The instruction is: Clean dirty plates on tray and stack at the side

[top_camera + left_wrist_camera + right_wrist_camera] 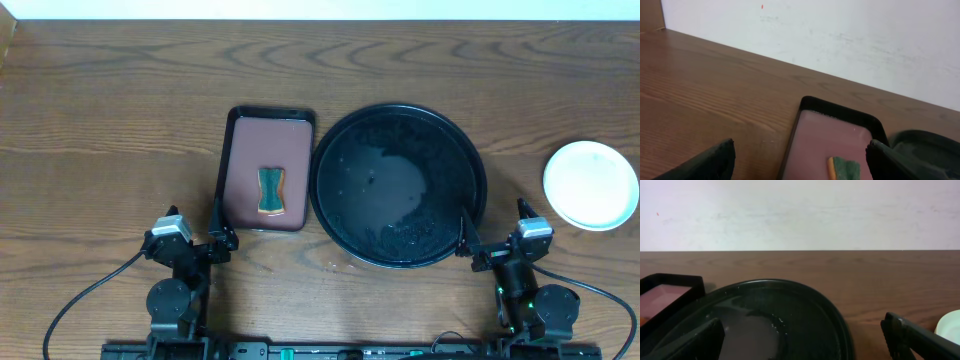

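Note:
The large round black tray (400,108) lies at the table's middle with no plate on it; its glossy floor looks wet. It also shows in the right wrist view (790,286) and at the left wrist view's right edge (925,137). A pale round plate (591,184) sits on the table at the far right; from above I cannot tell whether others lie under it. Its rim shows in the right wrist view (951,325). No yellow plate is visible. My left gripper (192,232) (800,162) is open and empty near the front edge. My right gripper (495,235) (802,340) is open and empty by the tray's near right rim.
A small rectangular brown tray with a black rim (245,140) (840,107) (670,282) lies just left of the black tray. A green sponge with orange edges (270,192) (844,169) rests on it. A white wall bounds the table's far edge.

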